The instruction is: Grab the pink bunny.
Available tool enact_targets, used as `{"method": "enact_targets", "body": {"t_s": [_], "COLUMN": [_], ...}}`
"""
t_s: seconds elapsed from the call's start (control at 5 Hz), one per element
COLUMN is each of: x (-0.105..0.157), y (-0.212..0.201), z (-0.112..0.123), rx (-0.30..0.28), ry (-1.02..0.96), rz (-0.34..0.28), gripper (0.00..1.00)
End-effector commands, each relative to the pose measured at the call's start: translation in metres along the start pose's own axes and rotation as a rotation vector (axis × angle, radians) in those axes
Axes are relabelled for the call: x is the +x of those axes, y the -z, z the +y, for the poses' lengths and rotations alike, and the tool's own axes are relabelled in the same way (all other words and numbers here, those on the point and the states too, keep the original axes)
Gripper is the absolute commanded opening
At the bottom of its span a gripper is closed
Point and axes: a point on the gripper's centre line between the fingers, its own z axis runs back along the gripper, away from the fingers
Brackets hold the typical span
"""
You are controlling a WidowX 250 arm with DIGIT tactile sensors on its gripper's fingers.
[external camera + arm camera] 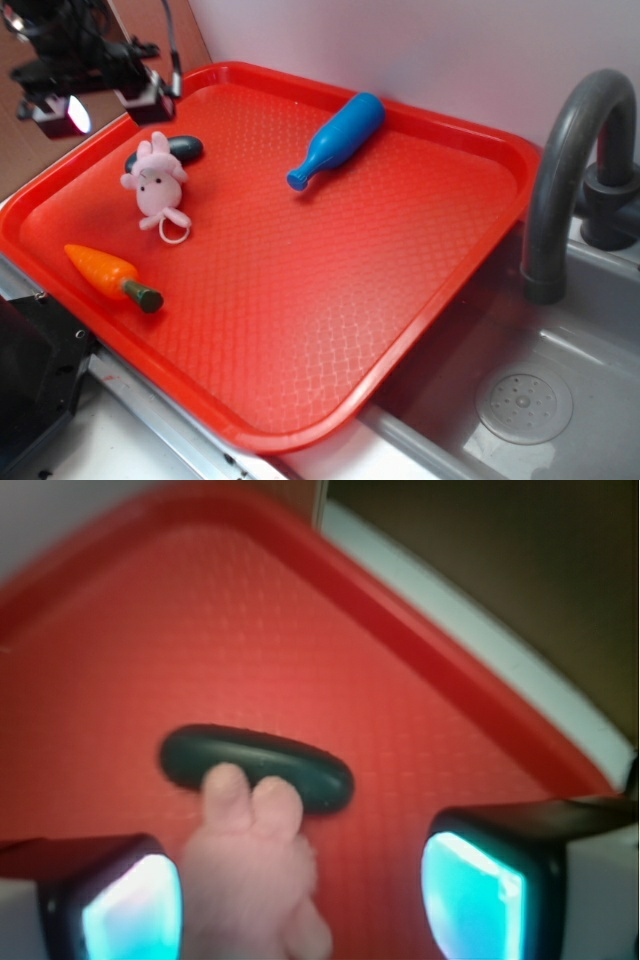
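Note:
The pink bunny (156,183) lies on the red tray (330,290) near its left side, ears pointing toward a dark oval object (176,149), its cord loop trailing toward the front. My gripper (92,108) hovers above and behind the bunny at the tray's far-left corner, open. In the wrist view the bunny (250,875) sits between the two glowing pads, closer to the left pad (130,912) than the right pad (470,890), with neither pad touching it. The gripper (300,900) holds nothing.
An orange toy carrot (110,276) lies near the tray's front-left edge. A blue bottle (337,138) rests at the back of the tray. The dark oval object (257,767) lies just past the bunny's ears. A grey faucet (572,165) and sink (525,400) are on the right.

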Motion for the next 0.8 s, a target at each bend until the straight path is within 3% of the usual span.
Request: {"method": "enact_targets", "body": {"t_s": [0.0, 0.4, 0.6], "x": [-0.011, -0.042, -0.042], "y": [0.027, 0.020, 0.024], "z": [-0.013, -0.032, -0.031], "rx": [-0.069, -0.141, -0.120], "ry": [0.011, 0.082, 0.071], "rz": [0.050, 0.074, 0.055], "gripper": [1.00, 1.00, 0.00]}}
